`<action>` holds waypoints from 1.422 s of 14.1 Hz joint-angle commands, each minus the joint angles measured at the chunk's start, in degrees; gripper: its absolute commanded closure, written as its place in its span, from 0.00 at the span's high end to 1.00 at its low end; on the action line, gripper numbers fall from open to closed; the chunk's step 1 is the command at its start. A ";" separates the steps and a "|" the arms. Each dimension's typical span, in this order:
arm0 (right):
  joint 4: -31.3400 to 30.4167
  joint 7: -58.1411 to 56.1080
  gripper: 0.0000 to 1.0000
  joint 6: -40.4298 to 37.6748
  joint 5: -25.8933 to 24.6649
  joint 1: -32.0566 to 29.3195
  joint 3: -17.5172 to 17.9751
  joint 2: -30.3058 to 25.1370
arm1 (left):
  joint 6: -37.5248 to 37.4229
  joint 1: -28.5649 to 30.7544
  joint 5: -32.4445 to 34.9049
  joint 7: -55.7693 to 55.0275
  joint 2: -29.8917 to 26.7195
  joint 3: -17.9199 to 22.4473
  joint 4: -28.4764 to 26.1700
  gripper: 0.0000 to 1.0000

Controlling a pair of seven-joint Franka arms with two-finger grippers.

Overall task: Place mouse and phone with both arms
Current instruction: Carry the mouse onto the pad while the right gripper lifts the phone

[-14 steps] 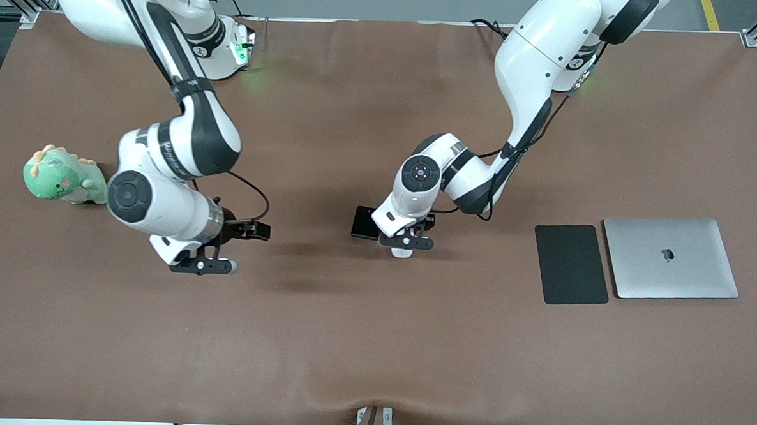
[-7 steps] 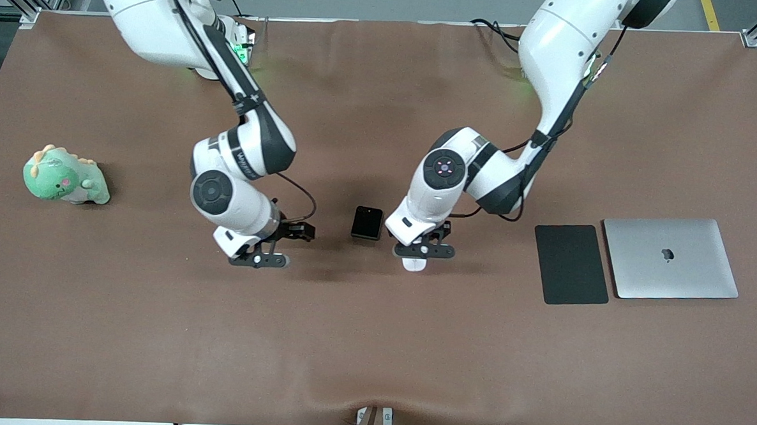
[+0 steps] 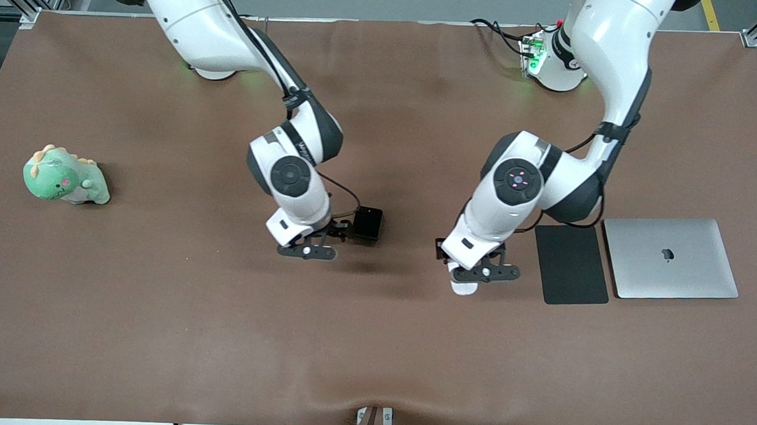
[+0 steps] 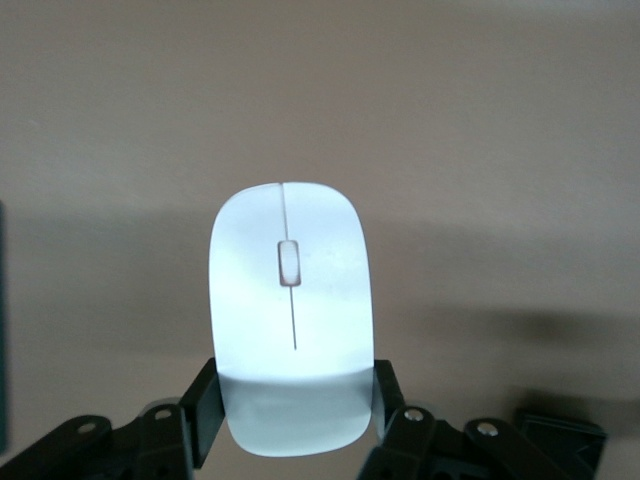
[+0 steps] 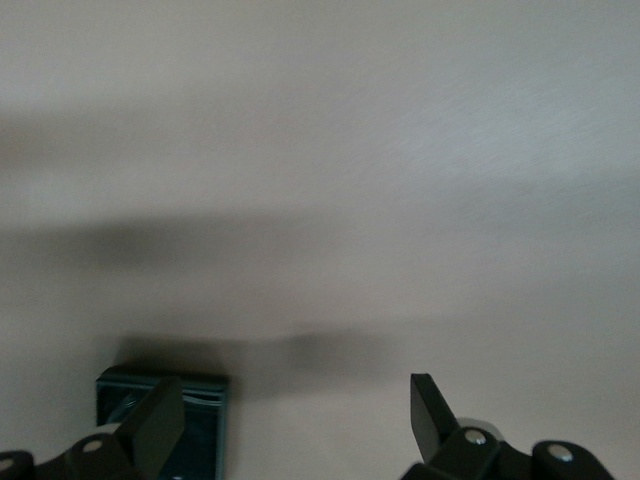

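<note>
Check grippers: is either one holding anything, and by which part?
The left gripper holds the mouse by the two sides of one end, over bare table beside the dark mat. The right gripper is open and holds nothing, near the phone.

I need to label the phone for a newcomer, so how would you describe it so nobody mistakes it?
Start at the silver laptop near the left arm's end of the table, pass the flat dark grey mat beside it, and go on toward the table's middle. The phone lies there beside the open right gripper: small, nearly square, glossy black, far smaller than the mat.
</note>
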 commanded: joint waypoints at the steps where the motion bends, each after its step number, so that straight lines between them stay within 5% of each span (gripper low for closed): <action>1: 8.11 2.10 1.00 -0.70 -1.40 2.87 -0.45 7.35 | -0.61 3.76 1.30 3.44 -3.82 -0.77 -4.25 0.35; 13: 9.97 8.69 1.00 -0.09 -1.05 5.08 -0.28 9.83 | -0.35 23.19 0.78 31.81 -8.93 -1.29 -18.32 0.36; 20: 10.94 11.60 1.00 -0.09 -1.05 6.14 -0.28 11.06 | 8.43 26.54 0.68 34.92 -7.00 -1.65 -25.44 0.36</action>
